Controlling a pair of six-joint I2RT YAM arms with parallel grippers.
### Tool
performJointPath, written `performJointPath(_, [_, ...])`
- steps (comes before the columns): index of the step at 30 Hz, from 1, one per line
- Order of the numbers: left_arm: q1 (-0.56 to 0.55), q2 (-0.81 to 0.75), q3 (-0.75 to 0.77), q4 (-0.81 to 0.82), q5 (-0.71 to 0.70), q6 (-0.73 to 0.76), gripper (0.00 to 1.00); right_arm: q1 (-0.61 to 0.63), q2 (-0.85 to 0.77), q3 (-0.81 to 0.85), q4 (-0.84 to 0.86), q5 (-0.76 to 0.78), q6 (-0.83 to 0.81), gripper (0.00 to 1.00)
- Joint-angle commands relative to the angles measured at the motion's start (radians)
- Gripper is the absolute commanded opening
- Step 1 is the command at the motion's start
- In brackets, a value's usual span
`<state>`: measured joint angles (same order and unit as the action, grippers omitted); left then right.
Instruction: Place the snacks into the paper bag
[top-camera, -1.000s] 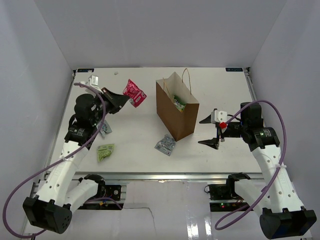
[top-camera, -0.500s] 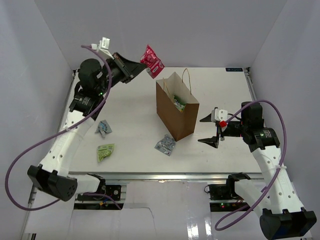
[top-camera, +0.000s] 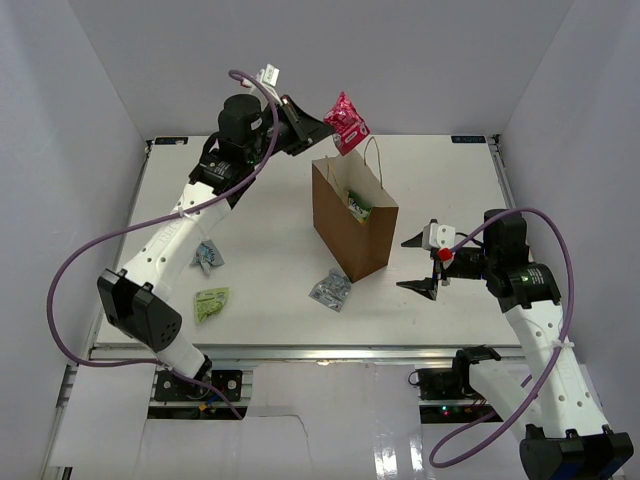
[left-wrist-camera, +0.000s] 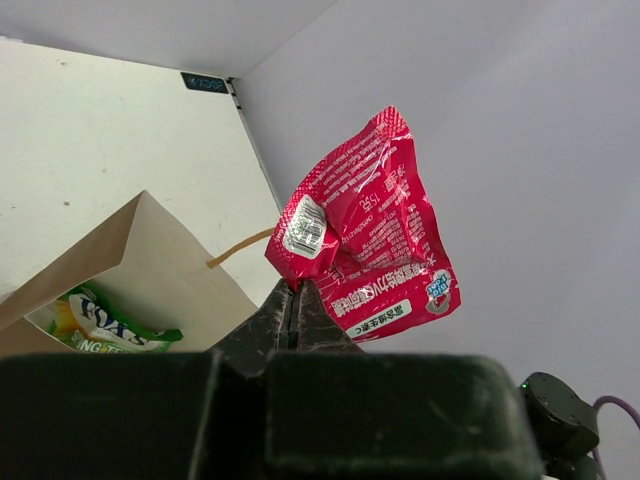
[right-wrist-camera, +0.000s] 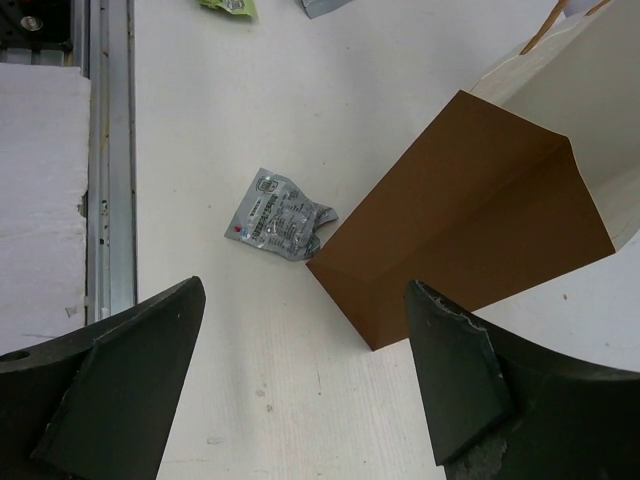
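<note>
Left gripper, jaws clamped on the red-pink packet, hangs over the paper bag, which half-hides a green packet; right gripper jaws gape empty.

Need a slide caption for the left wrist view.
Left gripper holds a red-pink snack packet aloft near the open paper bag, a green packet already inside.

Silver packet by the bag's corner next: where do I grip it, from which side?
Probably come straight down with the open right claw and pinch the silver packet's crinkled edge facing away from the paper bag. It lies flat, its other end close to the bag's corner, likely leaving no finger room there.
</note>
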<state>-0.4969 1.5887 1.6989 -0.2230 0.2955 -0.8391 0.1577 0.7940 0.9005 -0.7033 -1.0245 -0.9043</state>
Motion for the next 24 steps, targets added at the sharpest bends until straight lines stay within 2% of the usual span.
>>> performJointPath(1, [-0.002,0.001,0.035,-0.016,-0.006,0.038,0.00,0.005,-0.013,-0.002,0.022,0.001,0.013,0.86])
performJointPath(9, [0.000,0.033,-0.004,-0.039,0.005,0.086,0.00,0.003,0.001,0.011,0.027,-0.008,0.022,0.86])
performJointPath(12, [0.000,0.048,-0.004,-0.050,0.005,0.103,0.05,0.003,0.007,0.014,0.028,-0.013,0.024,0.86])
performJointPath(16, [0.000,0.056,-0.027,-0.055,0.010,0.109,0.17,0.003,0.010,0.015,0.028,-0.014,0.024,0.86])
performJointPath(19, [0.000,0.060,-0.036,-0.056,0.016,0.109,0.29,0.003,0.008,0.017,0.028,-0.013,0.022,0.86])
performJointPath(22, [0.000,0.066,-0.028,-0.061,0.022,0.117,0.47,0.003,0.008,0.017,0.030,-0.017,0.024,0.87])
performJointPath(23, [0.000,0.067,-0.024,-0.061,0.022,0.117,0.47,0.003,0.008,0.018,0.028,-0.020,0.022,0.87])
performJointPath(24, [0.000,0.068,-0.021,-0.061,0.024,0.123,0.53,0.003,0.011,0.018,0.027,-0.034,0.019,0.87])
